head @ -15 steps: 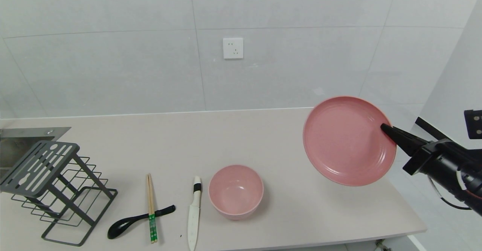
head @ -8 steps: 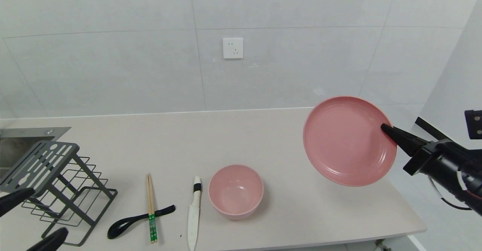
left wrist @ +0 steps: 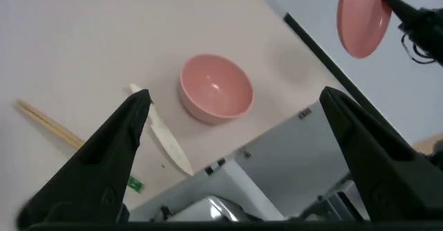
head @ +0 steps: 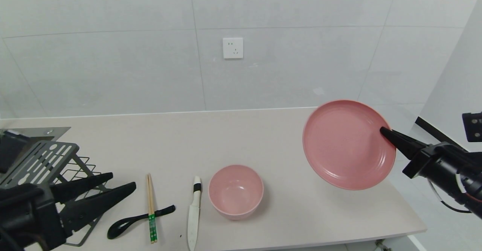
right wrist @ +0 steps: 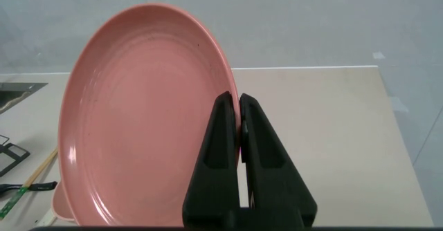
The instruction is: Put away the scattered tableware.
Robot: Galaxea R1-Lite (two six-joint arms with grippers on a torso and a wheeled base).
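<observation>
Since the earlier frames, my left pincer (head: 122, 180) has come into the head view from the lower left. It now hangs in front of the rack (head: 37, 160), with its tips just short of the chopsticks (head: 151, 206). The plate (head: 346, 145) sits slightly lower than it did.

1. Right pincer (head: 382, 130): pinching the plate at its right rim. The right wrist view shows both fingers pressed on that rim, one on each face (right wrist: 239, 101).
2. Plate (right wrist: 138, 120): held in the air over the right end of the counter (head: 226, 138). It is steeply tilted, its hollow face turned toward the head camera, and it is clear of the surface.
3. Left pincer (left wrist: 235, 96): spread wide, holding nothing, high over the left part of the counter.
4. Bowl (head: 236, 190): upright on the counter near its front edge, around the middle. In the left wrist view it lies between the spread fingers, farther off (left wrist: 216, 86).
5. Knife (head: 194, 213): flat on the counter, just left of the bowl and apart from it.
6. Chopsticks: a pair lying side by side, left of the knife, crossing the handle of a black spoon (head: 128, 221).
7. Rack: dark wire frame at the left end of the counter, partly covered by my left arm.
</observation>
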